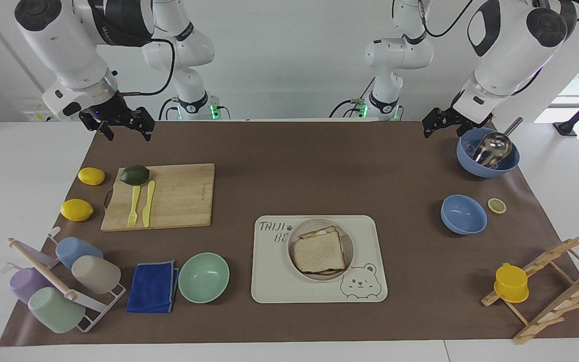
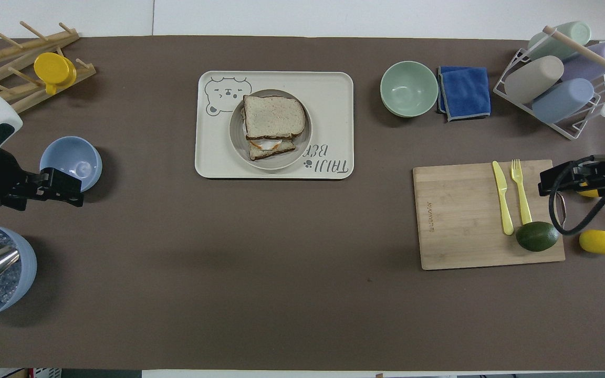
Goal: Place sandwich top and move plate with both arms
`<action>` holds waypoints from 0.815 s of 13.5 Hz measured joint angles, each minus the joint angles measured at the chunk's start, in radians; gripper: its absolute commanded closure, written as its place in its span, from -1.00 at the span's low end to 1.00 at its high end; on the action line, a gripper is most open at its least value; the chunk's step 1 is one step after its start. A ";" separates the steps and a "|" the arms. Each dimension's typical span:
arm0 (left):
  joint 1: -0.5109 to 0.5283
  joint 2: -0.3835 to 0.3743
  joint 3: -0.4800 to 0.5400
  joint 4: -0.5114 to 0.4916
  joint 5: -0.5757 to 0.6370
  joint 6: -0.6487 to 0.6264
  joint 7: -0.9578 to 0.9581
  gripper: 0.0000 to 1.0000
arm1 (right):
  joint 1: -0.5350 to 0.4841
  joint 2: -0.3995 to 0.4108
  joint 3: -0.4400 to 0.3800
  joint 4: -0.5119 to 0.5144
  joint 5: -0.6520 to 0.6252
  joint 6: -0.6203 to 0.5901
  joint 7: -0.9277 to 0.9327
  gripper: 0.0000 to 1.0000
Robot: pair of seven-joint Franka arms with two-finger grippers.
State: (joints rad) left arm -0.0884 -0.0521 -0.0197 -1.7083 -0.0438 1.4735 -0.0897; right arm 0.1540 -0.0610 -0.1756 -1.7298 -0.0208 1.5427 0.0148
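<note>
The sandwich top is a pale bread slice that lies on the egg toast on the round beige-grey plate. The plate stands on the cream bear tray. In the overhead view the sandwich top sits a little askew, and egg shows at its edge nearer to the robots, on the plate. My left gripper hangs open and empty in the air beside the blue bowl with a metal scoop. My right gripper hangs open and empty over the mat's edge near the cutting board.
A small blue bowl and a lemon slice lie toward the left arm's end. A wooden rack with a yellow cup, a mint bowl, a blue cloth, a cup rack, an avocado and lemons stand around.
</note>
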 measured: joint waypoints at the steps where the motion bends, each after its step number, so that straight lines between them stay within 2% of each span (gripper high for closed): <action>1: 0.005 -0.001 0.000 0.006 0.000 0.000 0.001 -1.00 | 0.000 0.000 0.000 0.000 0.000 0.000 0.000 -1.00; 4: 0.035 -0.003 -0.032 0.014 0.000 0.000 0.003 -1.00 | 0.000 0.000 0.000 0.000 0.000 0.000 0.000 -1.00; 7: 0.129 -0.003 -0.131 0.014 0.000 0.000 0.003 -1.00 | 0.000 0.000 0.000 0.000 0.000 0.000 0.000 -1.00; 11: 0.137 -0.003 -0.142 0.014 0.000 0.000 0.003 -1.00 | 0.000 0.000 0.000 0.000 0.000 0.000 0.000 -1.00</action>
State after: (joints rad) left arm 0.0489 -0.0554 -0.1617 -1.6947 -0.0438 1.4735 -0.0872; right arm 0.1540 -0.0610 -0.1756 -1.7298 -0.0207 1.5427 0.0148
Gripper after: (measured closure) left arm 0.000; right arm 0.000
